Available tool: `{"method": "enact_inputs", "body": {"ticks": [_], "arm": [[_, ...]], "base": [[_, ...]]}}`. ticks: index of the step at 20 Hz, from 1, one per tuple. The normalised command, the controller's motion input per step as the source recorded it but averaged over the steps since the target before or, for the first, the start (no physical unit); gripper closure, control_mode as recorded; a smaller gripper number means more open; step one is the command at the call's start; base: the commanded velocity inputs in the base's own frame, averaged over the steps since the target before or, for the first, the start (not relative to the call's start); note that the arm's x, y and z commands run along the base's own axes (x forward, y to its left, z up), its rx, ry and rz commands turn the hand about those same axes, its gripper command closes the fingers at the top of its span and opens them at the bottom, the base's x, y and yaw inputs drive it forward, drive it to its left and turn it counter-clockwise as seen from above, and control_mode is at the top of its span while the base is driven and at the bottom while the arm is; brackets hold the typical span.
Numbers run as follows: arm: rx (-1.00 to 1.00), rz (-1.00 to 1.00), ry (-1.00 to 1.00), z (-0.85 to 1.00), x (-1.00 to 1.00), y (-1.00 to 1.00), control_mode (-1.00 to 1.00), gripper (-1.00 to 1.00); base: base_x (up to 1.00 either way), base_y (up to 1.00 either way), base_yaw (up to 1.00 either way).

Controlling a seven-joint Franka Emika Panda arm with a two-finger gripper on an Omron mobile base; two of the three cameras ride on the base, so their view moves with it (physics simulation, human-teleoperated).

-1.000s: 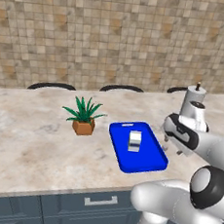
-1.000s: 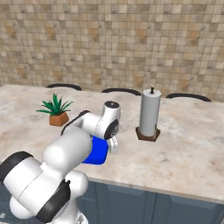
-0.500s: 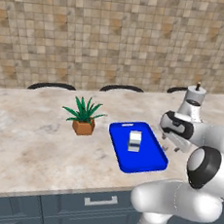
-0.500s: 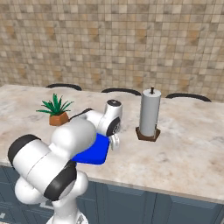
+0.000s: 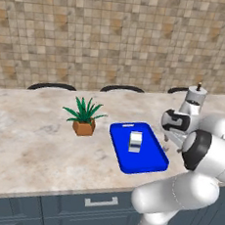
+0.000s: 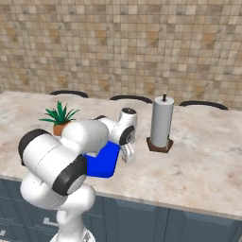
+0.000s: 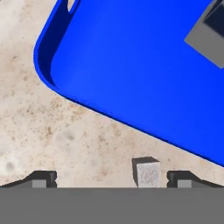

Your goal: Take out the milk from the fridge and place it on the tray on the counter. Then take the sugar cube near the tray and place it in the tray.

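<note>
Right now the sugar cube (image 7: 148,172) sits on the bare worktop (image 7: 52,131) just outside the tray's (image 7: 131,57) long rim, apart from it, at about 6 o'clock in the hand view. It lies between the two fingers (image 7: 42,179), nearer the one at 5 o'clock, and they stand spread wide and released, gripping nothing. The blue tray spreads from 12 to 3 o'clock of that view, one rounded corner at 10 o'clock. On it, seen from the left base view, the milk (image 5: 135,141) stands upright near the tray's middle. The gripper (image 6: 127,154) hangs low over the worktop at the tray's 3 o'clock edge. Farther out, a potted plant (image 5: 84,116) stands at the tray's 9 o'clock, and a paper towel holder (image 6: 160,124) stands beyond the gripper at 3 o'clock.
</note>
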Motion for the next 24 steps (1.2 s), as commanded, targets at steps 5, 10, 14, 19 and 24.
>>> {"method": "enact_inputs", "body": {"ticks": [5,10,14,19,24], "arm": [[0.0,0.0,0.0,-0.1,0.04,-0.04,-1.0,-1.0],[0.0,0.0,0.0,-0.13,0.0,0.0,-1.0,-1.0],[0.0,0.0,0.01,-0.21,0.04,0.01,-1.0,-1.0],[0.0,0.0,0.01,-0.18,0.14,0.03,-1.0,-1.0],[0.0,0.0,0.0,-0.14,0.19,0.05,-1.0,-1.0]], "base": [[0.0,0.0,0.0],[0.0,0.0,0.0],[0.0,0.0,0.0],[0.0,0.0,0.0],[0.0,0.0,0.0]]}}
